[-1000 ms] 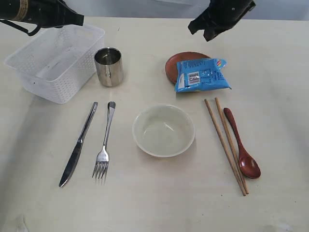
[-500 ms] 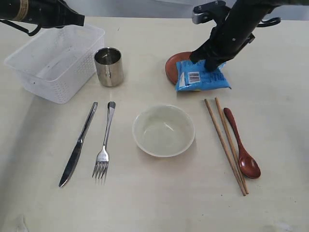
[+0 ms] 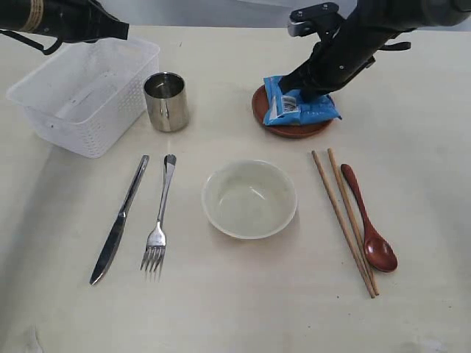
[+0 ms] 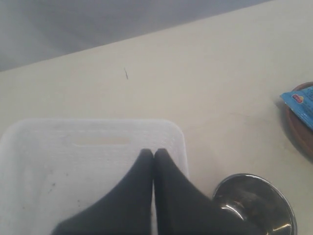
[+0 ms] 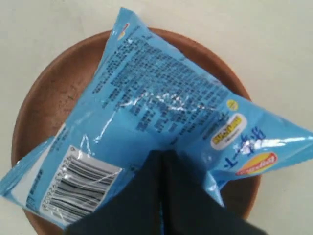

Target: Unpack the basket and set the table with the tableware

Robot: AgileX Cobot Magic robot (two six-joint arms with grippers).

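Observation:
The empty white basket (image 3: 44, 110) stands at the back left of the table (image 3: 221, 309). My left gripper (image 3: 121, 31) hovers shut over its far edge, fingertips together (image 4: 154, 152) above the basket (image 4: 73, 161). The steel cup (image 3: 166, 101) stands beside the basket. Knife (image 3: 118, 220) and fork (image 3: 160, 220) lie left of the cream bowl (image 3: 250, 198). Chopsticks (image 3: 346, 220) and the reddish spoon (image 3: 368, 220) lie right of it. My right gripper (image 3: 305, 87) is shut, its tips (image 5: 163, 154) pressing on the blue snack packet (image 5: 156, 93), which lies on the brown saucer (image 5: 54, 93).
The steel cup (image 4: 254, 203) shows close beside my left fingers. The snack packet (image 3: 302, 107) covers most of the saucer (image 3: 294, 131). The right arm reaches in from the back right edge above the saucer.
My right gripper came down from the back onto the snack packet and slid it up and left, from half off the saucer to lying on it. The left arm stayed still.

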